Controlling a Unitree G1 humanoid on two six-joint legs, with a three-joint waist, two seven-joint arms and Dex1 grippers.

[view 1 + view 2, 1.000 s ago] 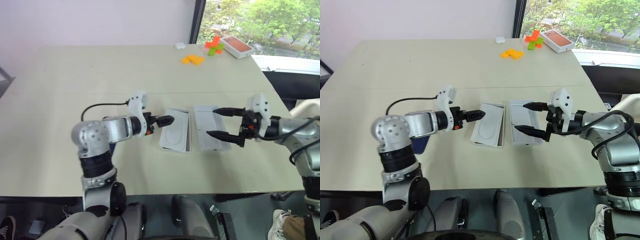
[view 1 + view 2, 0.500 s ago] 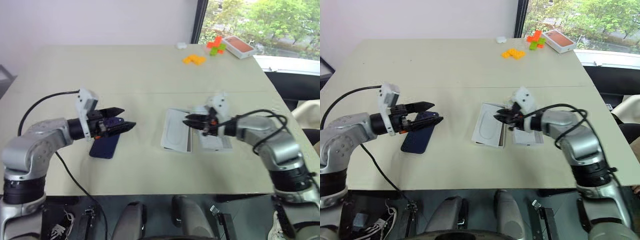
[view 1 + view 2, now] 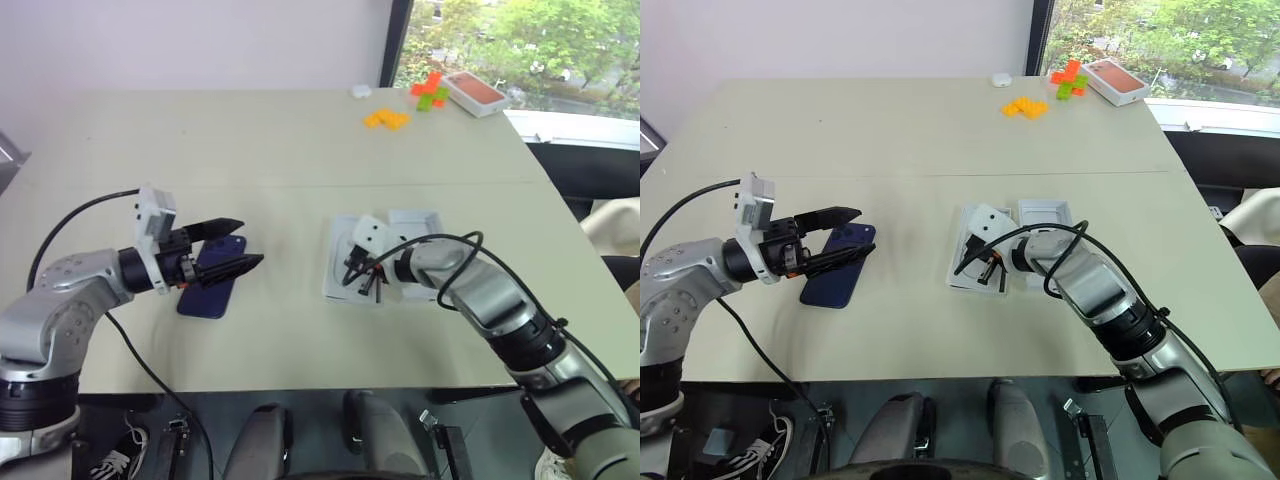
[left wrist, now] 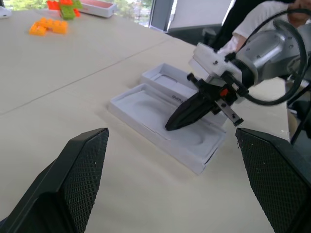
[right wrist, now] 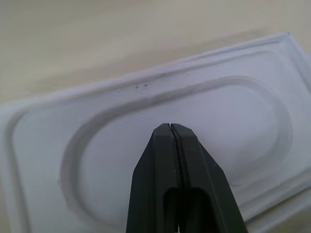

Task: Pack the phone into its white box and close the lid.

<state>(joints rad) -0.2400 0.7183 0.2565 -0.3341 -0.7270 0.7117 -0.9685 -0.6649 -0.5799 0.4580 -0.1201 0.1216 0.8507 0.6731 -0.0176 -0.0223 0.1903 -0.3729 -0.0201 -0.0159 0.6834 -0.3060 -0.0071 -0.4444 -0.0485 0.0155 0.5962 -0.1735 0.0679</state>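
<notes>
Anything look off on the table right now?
Yes: the right gripper is shut and empty, its tip over the oval recess of the white insert. The phone lies unboxed on the table by the open left gripper.

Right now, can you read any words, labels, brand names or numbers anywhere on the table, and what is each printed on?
None readable.
A short printed line on the inner wall of the white box: too blurred to read.
The flat white insert, the phone and the orange-topped box: no readable text.
</notes>
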